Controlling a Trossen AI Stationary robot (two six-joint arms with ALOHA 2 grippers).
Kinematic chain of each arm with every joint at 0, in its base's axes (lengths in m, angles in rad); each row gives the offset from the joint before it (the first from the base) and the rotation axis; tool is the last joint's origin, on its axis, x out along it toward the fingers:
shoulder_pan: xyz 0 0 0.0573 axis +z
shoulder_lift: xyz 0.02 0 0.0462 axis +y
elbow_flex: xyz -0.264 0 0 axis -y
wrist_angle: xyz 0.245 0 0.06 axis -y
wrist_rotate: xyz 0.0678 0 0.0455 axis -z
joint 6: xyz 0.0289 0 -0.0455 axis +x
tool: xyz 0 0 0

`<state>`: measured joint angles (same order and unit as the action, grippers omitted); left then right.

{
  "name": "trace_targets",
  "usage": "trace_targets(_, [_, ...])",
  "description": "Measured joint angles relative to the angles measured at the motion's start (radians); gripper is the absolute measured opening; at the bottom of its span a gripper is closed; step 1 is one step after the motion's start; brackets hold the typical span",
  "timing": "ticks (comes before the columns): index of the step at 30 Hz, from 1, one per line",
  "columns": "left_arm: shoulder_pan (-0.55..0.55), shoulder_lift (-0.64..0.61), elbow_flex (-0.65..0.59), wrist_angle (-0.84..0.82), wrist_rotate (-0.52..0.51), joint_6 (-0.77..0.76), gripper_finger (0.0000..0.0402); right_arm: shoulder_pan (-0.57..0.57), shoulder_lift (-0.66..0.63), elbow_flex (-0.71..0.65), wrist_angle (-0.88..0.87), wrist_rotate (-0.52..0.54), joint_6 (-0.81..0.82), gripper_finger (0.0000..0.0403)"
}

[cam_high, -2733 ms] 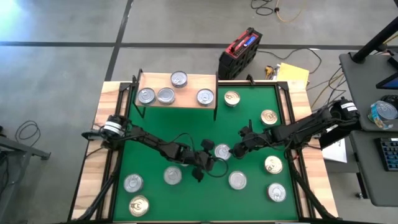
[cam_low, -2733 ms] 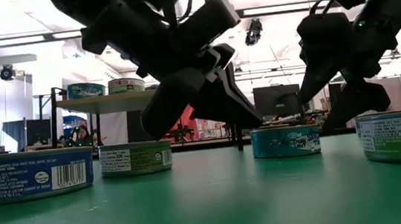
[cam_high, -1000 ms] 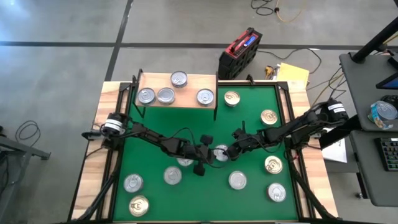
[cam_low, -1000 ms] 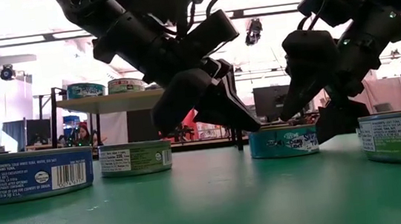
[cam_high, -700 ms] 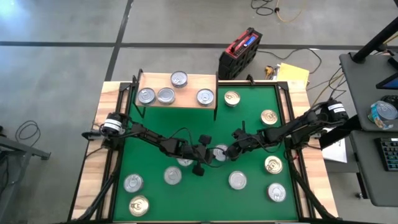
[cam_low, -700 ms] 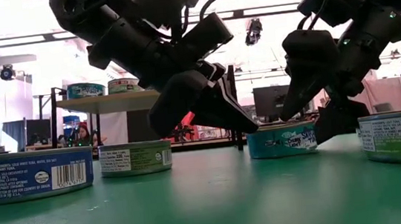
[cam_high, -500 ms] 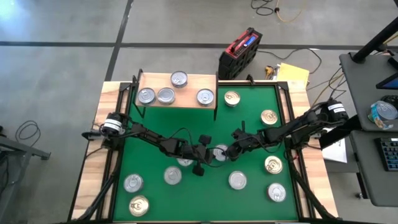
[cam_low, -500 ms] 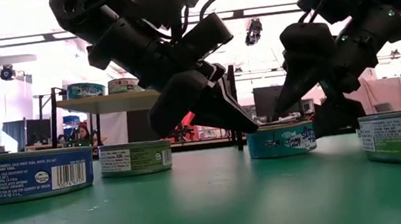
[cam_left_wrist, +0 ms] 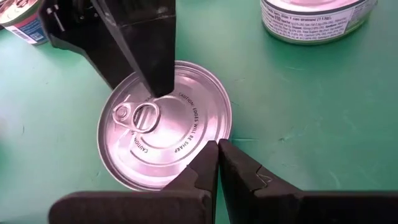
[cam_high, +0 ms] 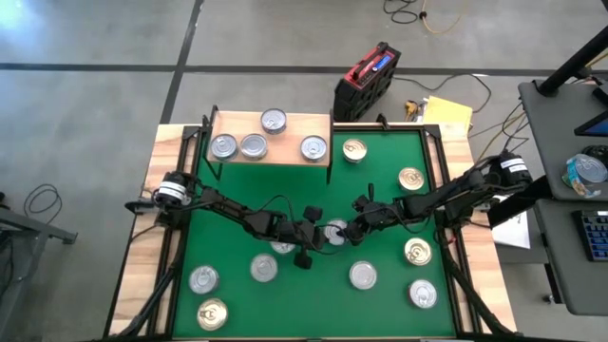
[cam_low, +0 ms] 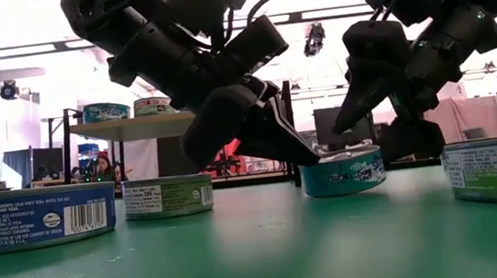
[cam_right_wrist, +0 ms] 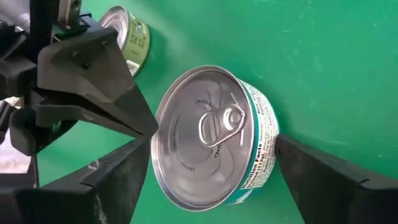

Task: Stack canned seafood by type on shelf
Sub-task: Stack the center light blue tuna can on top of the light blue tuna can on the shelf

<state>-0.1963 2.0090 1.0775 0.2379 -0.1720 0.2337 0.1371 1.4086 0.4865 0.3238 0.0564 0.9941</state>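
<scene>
A teal-sided, silver-topped tin [cam_high: 335,231] sits mid-mat between both grippers. My left gripper [cam_left_wrist: 217,144] is shut, its tips at the tin's rim. My right gripper [cam_right_wrist: 211,142] is shut on the tin [cam_right_wrist: 205,137], one finger on each side. In the low view the tin [cam_low: 343,173] is tilted. The shelf [cam_high: 294,128], a light-wood board on black legs at the mat's far left corner, carries several silver-topped tins standing flat. My left gripper's shut fingertips [cam_left_wrist: 208,155] rest against the tin's top rim [cam_left_wrist: 198,151] on its left side, slanting down from the table's left. My right gripper pinches the tin by its teal side wall [cam_right_wrist: 266,144], one finger on each opposite side, slanting down from the table's right. The tin is tilted: its left bottom edge [cam_low: 308,195] is on the mat, its right side raised.
Other tins lie flat on the green mat [cam_high: 380,204]: gold-topped ones [cam_high: 354,150] [cam_high: 411,178] [cam_high: 418,251] [cam_high: 212,313] and silver-topped ones [cam_high: 203,278] [cam_high: 263,268] [cam_high: 363,275] [cam_high: 423,294]. A red-and-black case [cam_high: 366,81] stands beyond the far edge.
My right gripper has moved a little to the left while the tin between its fingers has tipped: its right side has come up off the mat and it has shifted slightly toward the table's left. My left gripper has stayed at the tin's left rim.
</scene>
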Motion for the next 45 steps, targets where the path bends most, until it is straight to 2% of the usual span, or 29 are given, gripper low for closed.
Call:
trace_targets(19, [-0.002,0.001,-0.002,0.006,0.01,-0.008,0.0,0.0,0.0,0.014,-0.004,0.006,-0.057,0.0183])
trace_targets(26, [-0.002,0.001,-0.002,0.006,0.01,-0.008,0.0,0.0,0.0,0.014,-0.005,-0.01,-0.113,0.0152])
trace_targets(31, [-0.002,0.001,-0.007,0.011,0.01,-0.008,0.0,0.0,0.0,0.014,-0.004,-0.027,-0.112,0.017])
trace_targets(45, [0.0,-0.001,-0.04,0.033,-0.015,-0.036,0.0,0.004,0.0,0.016,-0.051,-0.058,-0.053,0.0291])
